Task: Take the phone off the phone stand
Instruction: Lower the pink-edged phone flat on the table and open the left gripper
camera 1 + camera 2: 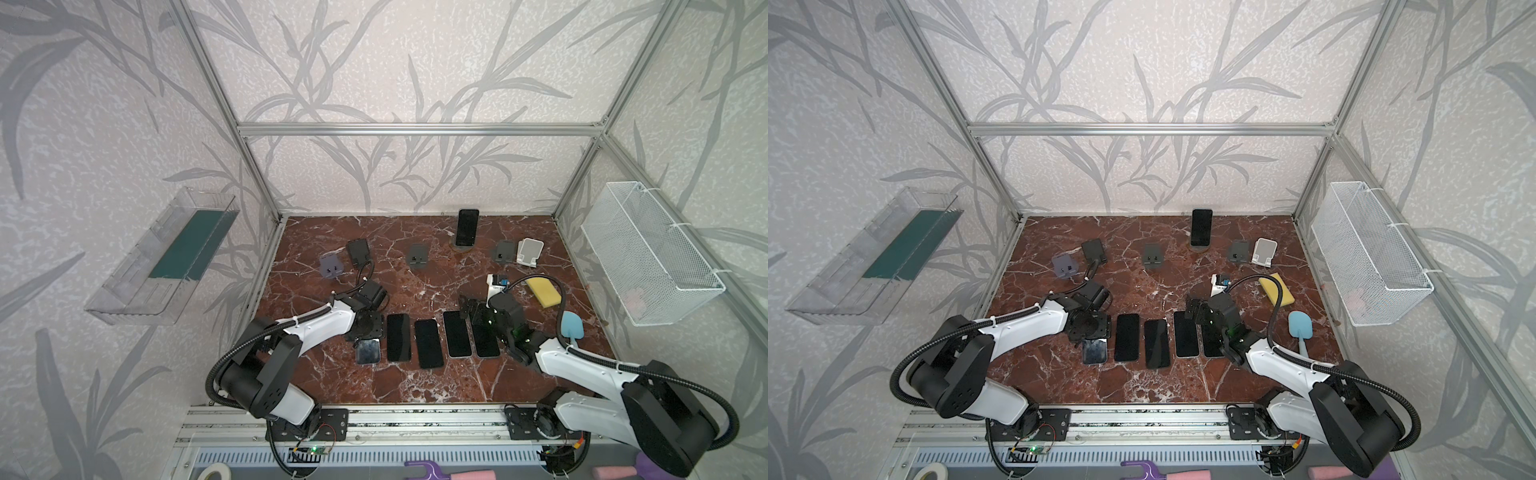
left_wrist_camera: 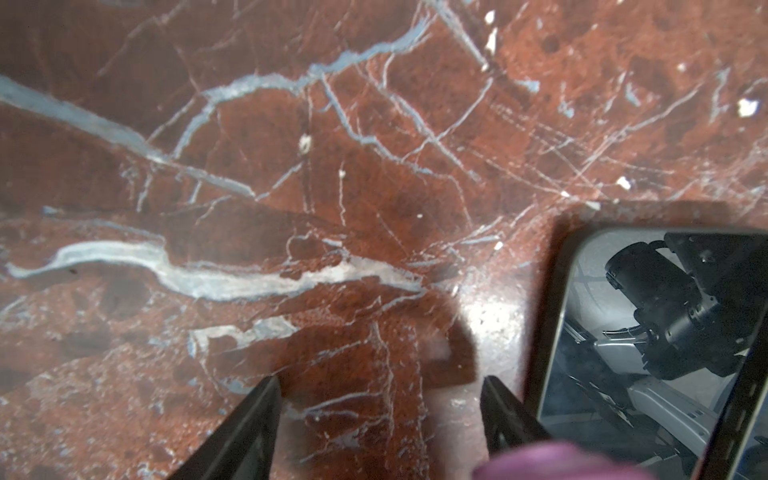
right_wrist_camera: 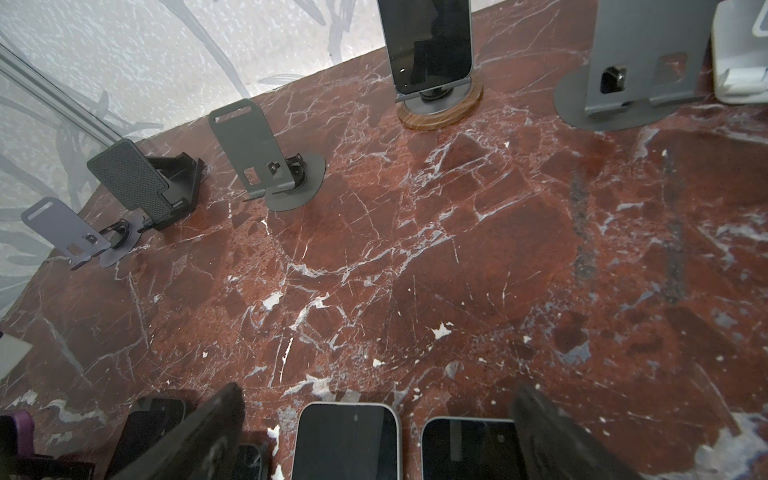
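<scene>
The phone (image 1: 467,227) stands in portrait on the phone stand (image 1: 464,248) at the back of the table (image 1: 415,291), near the rear wall and a little right of centre. Its long axis rises from the stand's lip and leans back toward the wall, with the dark screen facing the arms. In a top view it lies almost dead at 12 o'clock from the right pincer (image 1: 469,304), well apart across bare table, and at about 1 o'clock and farther off from the left pincer (image 2: 380,399). I judge the right arm the nearer and better lined up. The right pincer's fingers (image 3: 216,419) stand wide apart around nothing, hovering over the far ends of a row of flat phones (image 1: 429,343). The left pincer's fingers (image 2: 249,428) are partly apart with only table between them, just beside the row's 9 o'clock end phone (image 2: 648,353). The phone is a slim slab with rounded corners and a glossy glass face, likely slick under the pads. The stand is a thin grey plate bent into a cradle with a small front lip, set on a round wood-grain disc (image 3: 440,110). The table looks like polished red-brown marble with white veins. The lift probably has to follow the phone's long axis to clear that lip, and the light stand might come along.
</scene>
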`<state>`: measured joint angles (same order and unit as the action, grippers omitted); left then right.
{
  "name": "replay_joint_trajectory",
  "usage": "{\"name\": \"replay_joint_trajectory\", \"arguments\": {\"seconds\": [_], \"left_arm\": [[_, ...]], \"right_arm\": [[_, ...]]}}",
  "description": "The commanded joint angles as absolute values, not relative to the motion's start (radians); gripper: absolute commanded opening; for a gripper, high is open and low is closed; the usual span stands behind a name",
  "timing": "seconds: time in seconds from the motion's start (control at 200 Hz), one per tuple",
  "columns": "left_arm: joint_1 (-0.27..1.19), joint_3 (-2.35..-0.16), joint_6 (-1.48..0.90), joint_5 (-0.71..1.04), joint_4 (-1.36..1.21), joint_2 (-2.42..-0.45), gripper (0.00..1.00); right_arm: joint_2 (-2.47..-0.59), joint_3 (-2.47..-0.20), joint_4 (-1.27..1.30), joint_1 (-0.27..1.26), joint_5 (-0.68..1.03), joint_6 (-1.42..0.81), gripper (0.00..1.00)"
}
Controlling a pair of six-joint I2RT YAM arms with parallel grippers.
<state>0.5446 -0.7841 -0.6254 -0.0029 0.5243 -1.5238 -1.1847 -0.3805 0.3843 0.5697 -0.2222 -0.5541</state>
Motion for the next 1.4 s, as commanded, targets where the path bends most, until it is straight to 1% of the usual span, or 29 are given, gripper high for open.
{"name": "replay_joint_trajectory", "arguments": {"seconds": [0.0, 0.23, 0.4, 0.525, 0.675, 0.956, 1.091, 1.391], "left_arm": [[0.546, -0.802, -0.615, -0.026, 0.512, -1.576, 0.57], [0.546, -0.905, -0.567, 0.042, 0.678, -1.633, 0.58], [0.545, -0.903, -0.557, 0.063, 0.658, -1.675, 0.61], [0.545, -0.915, -0.546, 0.105, 0.653, -1.722, 0.66], [0.545, -0.915, -0.554, 0.072, 0.672, -1.755, 0.71], [0.548, -0.95, -0.565, 0.026, 0.72, -1.821, 0.74], [0.547, -0.957, -0.574, 0.009, 0.736, -1.835, 0.79], [0.548, -0.96, -0.588, 0.023, 0.717, -1.85, 0.78]], "right_arm": [[-1.179, -0.407, 0.399, 0.569, -0.221, -0.545, 1.0], [-1.181, -0.411, 0.4, 0.569, -0.217, -0.546, 1.0], [-1.169, -0.406, 0.399, 0.57, -0.23, -0.545, 1.0], [-1.187, -0.406, 0.405, 0.569, -0.228, -0.548, 1.0], [-1.206, -0.419, 0.406, 0.569, -0.225, -0.54, 0.99], [-1.187, -0.411, 0.4, 0.57, -0.235, -0.54, 1.0], [-1.19, -0.413, 0.402, 0.569, -0.235, -0.543, 1.0], [-1.194, -0.413, 0.403, 0.57, -0.236, -0.542, 1.0]]}}
